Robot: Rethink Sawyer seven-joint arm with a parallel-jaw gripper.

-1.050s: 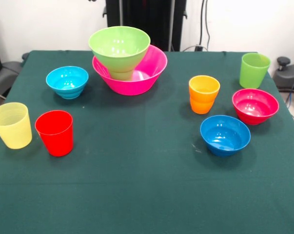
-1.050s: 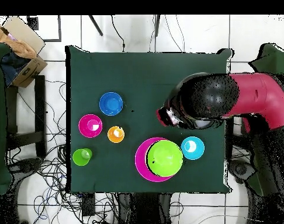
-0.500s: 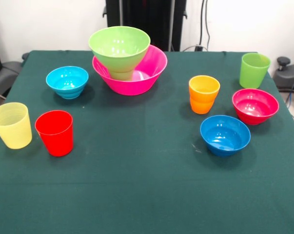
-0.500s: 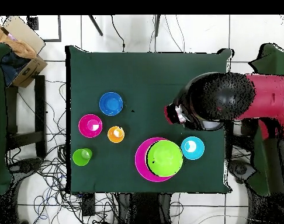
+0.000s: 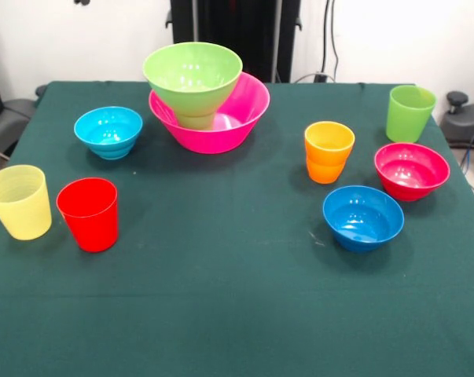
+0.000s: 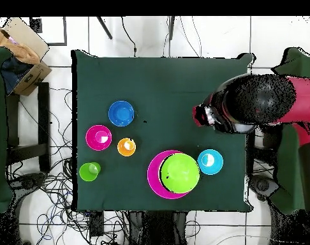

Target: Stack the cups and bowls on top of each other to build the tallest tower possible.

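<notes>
The tower consists of three tiers: the large pink bowl (image 5: 218, 118) on the counter (image 5: 237, 306), a small green cup (image 5: 195, 120) standing inside it, and the lime green bowl (image 5: 192, 77) seated on that cup. All other parts stand separately on the counter.

Taking the pink bowl as the landmark in the front view: the light blue bowl (image 5: 108, 131) sits just to its left. The red cup (image 5: 88, 214) and the pale yellow cup (image 5: 18, 202) stand side by side, well forward and to the left. The orange cup (image 5: 328, 151) stands to the right, with the darker blue bowl (image 5: 363, 217) forward of it, the magenta bowl (image 5: 411, 170) further right, and the taller lime green cup (image 5: 410, 113) furthest right.

In the overhead view the arm (image 6: 272, 102) is over the counter edge where the red and yellow cups stand. The state of the tool cannot be determined.

Judged step: pickup of the next tier, probably the red cup. The next move calls for a centred grasp on that cup, clear of its yellow neighbour, then level placement in the lime green bowl.

No brands, labels or writing are legible.
</notes>
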